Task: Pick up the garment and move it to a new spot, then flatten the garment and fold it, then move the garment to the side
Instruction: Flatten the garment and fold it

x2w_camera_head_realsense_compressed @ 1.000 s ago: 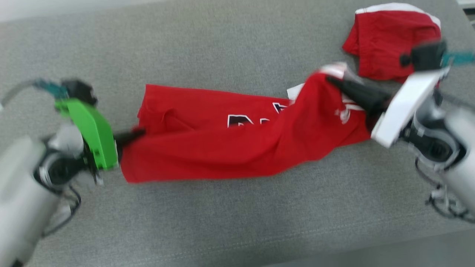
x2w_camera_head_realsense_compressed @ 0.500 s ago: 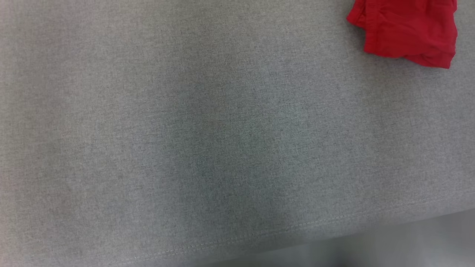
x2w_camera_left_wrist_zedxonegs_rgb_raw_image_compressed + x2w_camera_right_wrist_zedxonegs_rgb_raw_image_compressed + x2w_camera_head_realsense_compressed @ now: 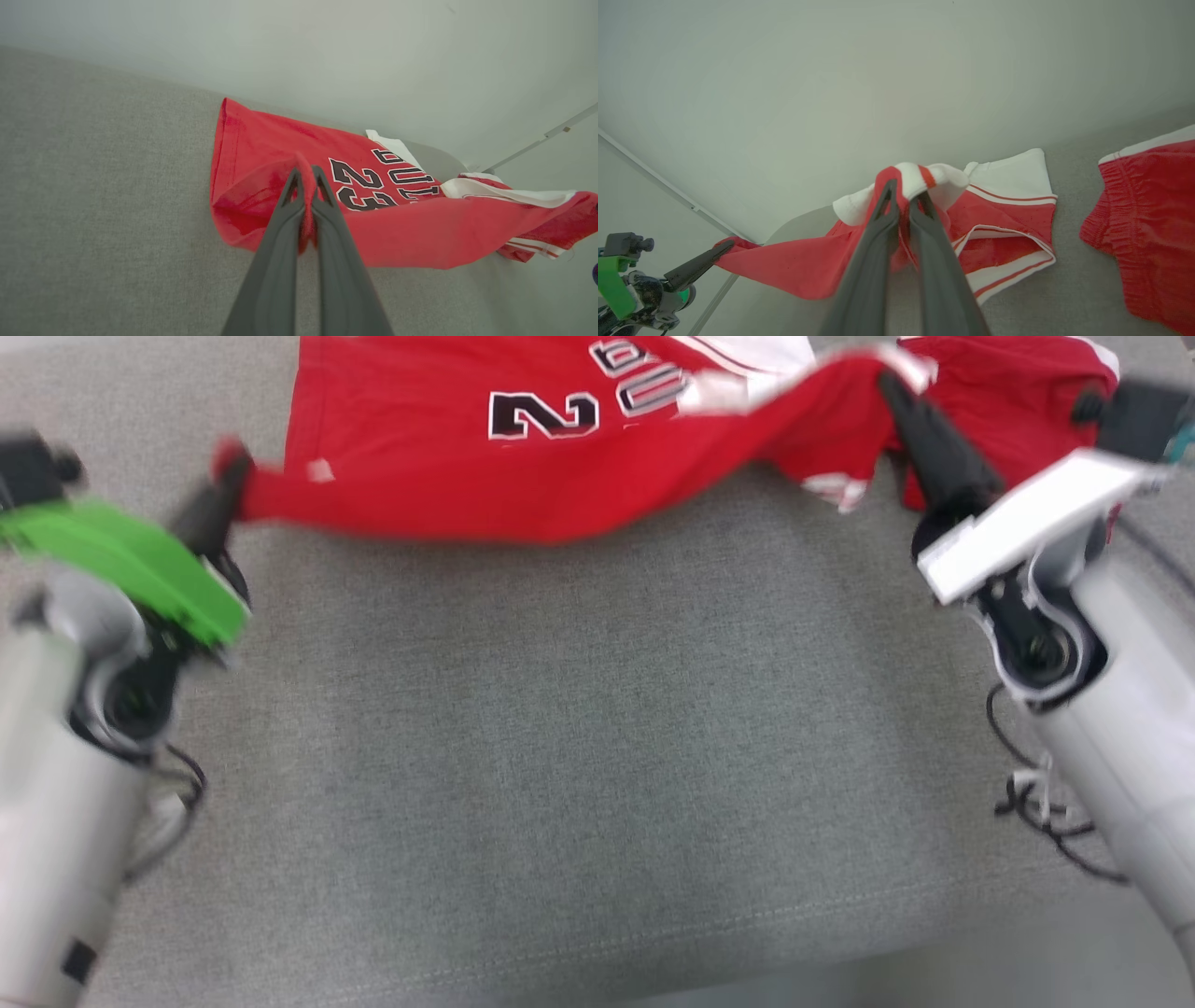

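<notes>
My left pincer (image 3: 306,176) is clamped shut on a red hem corner of the jersey (image 3: 560,476), and my right pincer (image 3: 903,186) is shut on its white-trimmed shoulder. A second ago the jersey lay bunched mid-counter. Now it is stretched between both arms near the far edge of the counter (image 3: 597,756), with its number showing. The head camera barely moved, so nearly all of that shift is real. I judge the relocation is nearly done and flattening comes next. Red shorts (image 3: 1018,401) lie at the far right corner.

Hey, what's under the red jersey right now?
Under the jersey, grey tabletop shows below its lifted near edge. Anything beneath its flat far part is covered.
</notes>
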### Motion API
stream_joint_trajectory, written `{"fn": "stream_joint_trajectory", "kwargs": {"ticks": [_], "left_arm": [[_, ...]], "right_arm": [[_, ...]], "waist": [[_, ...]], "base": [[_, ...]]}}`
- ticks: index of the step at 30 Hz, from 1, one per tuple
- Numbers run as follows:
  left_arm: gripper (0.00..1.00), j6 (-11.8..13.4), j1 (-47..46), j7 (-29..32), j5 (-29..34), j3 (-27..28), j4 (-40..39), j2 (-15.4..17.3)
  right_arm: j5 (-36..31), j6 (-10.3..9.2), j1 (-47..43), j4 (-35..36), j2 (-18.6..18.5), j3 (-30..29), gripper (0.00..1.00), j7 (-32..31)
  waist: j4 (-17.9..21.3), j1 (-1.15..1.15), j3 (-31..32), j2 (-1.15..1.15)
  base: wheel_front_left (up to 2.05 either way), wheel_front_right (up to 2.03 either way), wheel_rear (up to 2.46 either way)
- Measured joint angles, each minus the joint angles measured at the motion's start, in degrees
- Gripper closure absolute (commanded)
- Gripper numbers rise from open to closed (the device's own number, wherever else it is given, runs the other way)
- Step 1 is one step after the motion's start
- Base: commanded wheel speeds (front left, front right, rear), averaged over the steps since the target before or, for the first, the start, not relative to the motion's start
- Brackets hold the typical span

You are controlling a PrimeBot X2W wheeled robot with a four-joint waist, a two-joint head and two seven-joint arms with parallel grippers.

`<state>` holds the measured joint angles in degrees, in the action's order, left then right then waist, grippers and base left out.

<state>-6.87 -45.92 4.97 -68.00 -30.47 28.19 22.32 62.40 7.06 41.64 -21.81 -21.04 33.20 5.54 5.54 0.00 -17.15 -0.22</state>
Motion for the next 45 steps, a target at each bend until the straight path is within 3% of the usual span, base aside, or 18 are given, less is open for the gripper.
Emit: {"fn": "stream_joint_trajectory", "kwargs": {"ticks": [5,12,20,28,45], "left_arm": [[1.0,-0.08,8.85,-1.92,-2.53,-1.18,1.01,-2.34],[1.0,-0.24,13.68,-6.69,-2.21,-0.94,0.7,-1.22],[1.0,-0.26,19.17,-10.05,-2.23,-0.87,0.21,-1.02],[1.0,-0.44,23.95,-11.95,-0.62,-3.07,-0.6,0.33],[1.0,-0.44,30.87,-14.6,2.09,-6.05,-2.56,0.7]], "right_arm": [[1.8,0.0,-6.36,-0.98,-0.32,-0.65,1.0,4.28],[1.33,0.0,-10.43,1.66,-1.46,2.69,1.0,6.9],[-6.9,0.01,-12.12,3.09,-7.66,8.44,1.0,7.55],[-10.39,0.08,-16.03,2.23,-10.7,10.71,1.0,8.12],[-10.91,0.09,-24.96,0.51,-10.28,9.77,1.0,8.64]], "waist": [[0.01,0.0,1.28,0.0],[-0.04,0.0,2.77,0.0],[-0.38,0.0,3.7,0.0],[-0.74,0.0,4.87,0.0],[-1.28,0.0,6.2,0.0]], "base": [[0.0,0.0,0.0],[0.0,0.0,0.0],[0.0,0.0,0.0],[0.0,0.0,0.0],[0.0,0.0,0.0]]}}
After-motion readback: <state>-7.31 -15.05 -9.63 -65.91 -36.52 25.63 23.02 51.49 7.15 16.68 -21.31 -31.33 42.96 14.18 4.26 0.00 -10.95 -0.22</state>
